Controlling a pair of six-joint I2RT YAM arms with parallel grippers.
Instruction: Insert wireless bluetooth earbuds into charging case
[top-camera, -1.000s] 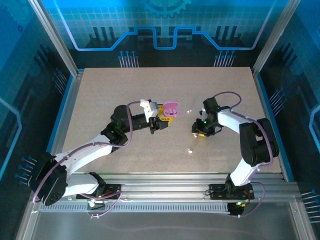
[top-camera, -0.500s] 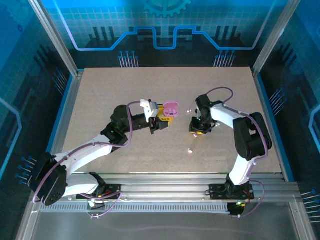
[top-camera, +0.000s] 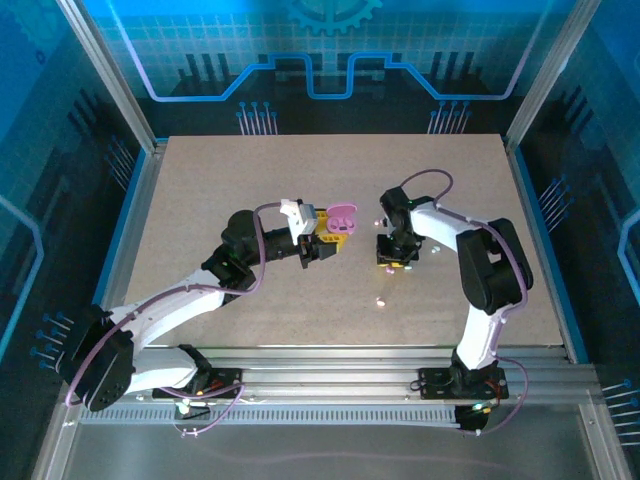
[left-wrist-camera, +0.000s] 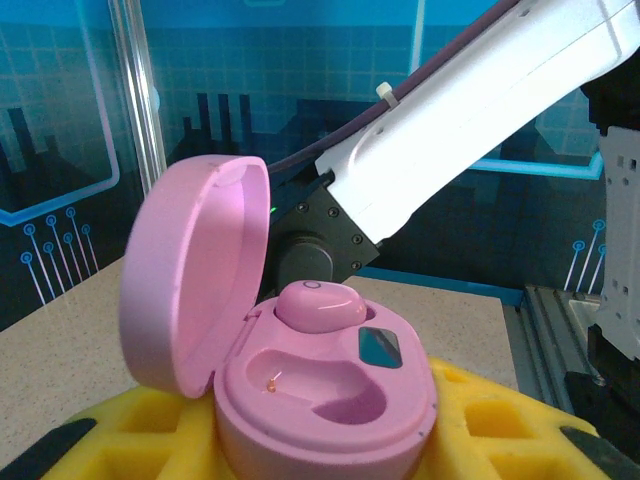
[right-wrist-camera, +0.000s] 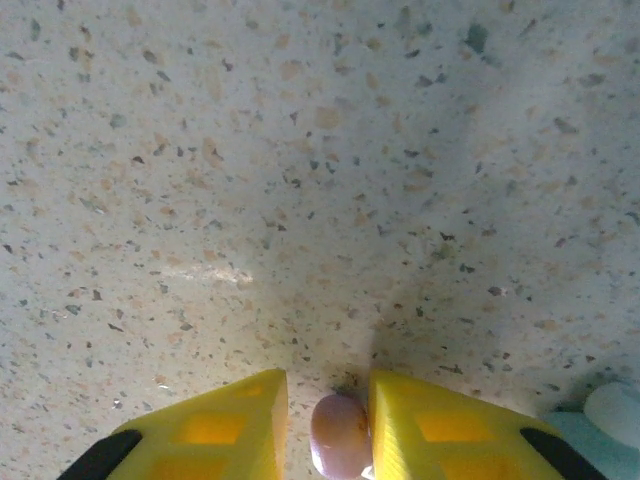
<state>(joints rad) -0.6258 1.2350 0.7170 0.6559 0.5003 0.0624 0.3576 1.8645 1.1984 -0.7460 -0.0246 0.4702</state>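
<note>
While the left claw (top-camera: 327, 238) kept its place near the middle of the speckled beige worktop (top-camera: 200, 180), pressed shut on the glossy pink oval charging case (top-camera: 343, 214), the right claw (top-camera: 394, 258) had moved. Over the past second its arm folded in from 3 o'clock toward the case. The claw came down over a tiny pale pink earbud lying between 4 and 5 o'clock of the case, well apart from it.

From the right wrist, that earbud (right-wrist-camera: 339, 433) sat on the worktop between the yellow fingers (right-wrist-camera: 210, 430). The right claw was narrowly spread and drawing in. The finger at 3 o'clock looked to be touching the earbud, while a sliver of worktop still showed beside the 9 o'clock one, so we judged it not quite pinched.

From the left wrist, the charging case stood with its lid (left-wrist-camera: 190, 270) hinged up at 9 o'clock. A second pink earbud (left-wrist-camera: 314, 304) already sat in the far socket, and the near socket (left-wrist-camera: 310, 385) lay empty.

We took the change to mean that the pick for the empty socket had begun, with the carry and seating yet to come. Two more pale nubs lay on the worktop, one at 6 o'clock of the right claw (top-camera: 380, 301) and one at 11 o'clock (top-camera: 380, 222). They were too small for us to identify.
</note>
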